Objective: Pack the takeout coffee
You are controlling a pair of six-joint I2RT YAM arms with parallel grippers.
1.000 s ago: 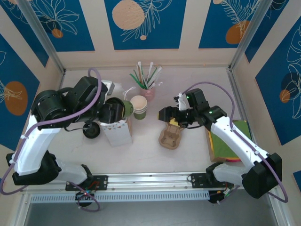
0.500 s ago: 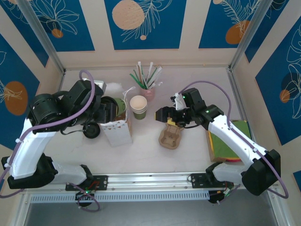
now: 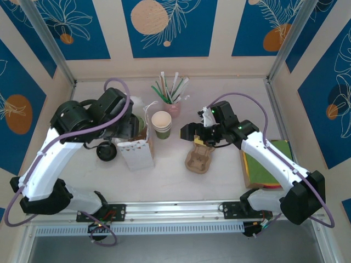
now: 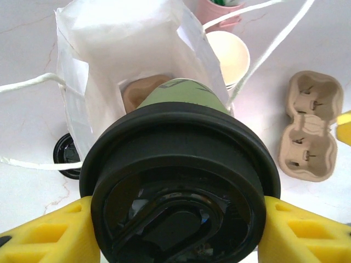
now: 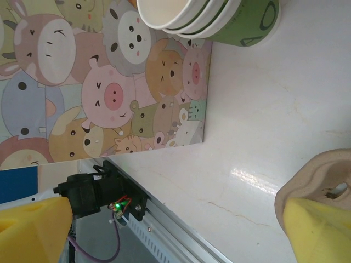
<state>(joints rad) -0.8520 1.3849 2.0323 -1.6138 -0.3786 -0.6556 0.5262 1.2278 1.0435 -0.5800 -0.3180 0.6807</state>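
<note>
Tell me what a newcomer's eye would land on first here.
The takeout coffee, its black lid close up in the left wrist view, is gripped by the left end effector just above the open mouth of the white paper bag. To the bag's right stand a stack of lidless green cups and a cardboard cup carrier, with the right end effector open beside the carrier.

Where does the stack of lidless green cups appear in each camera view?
Top external: stack of cups centre, right of the paper bag.
Left wrist: stack of cups upper right, beside the paper bag.
Right wrist: stack of cups at top edge, beside the paper bag's cartoon-animal side.
Shared landmark: the paper bag.
</note>
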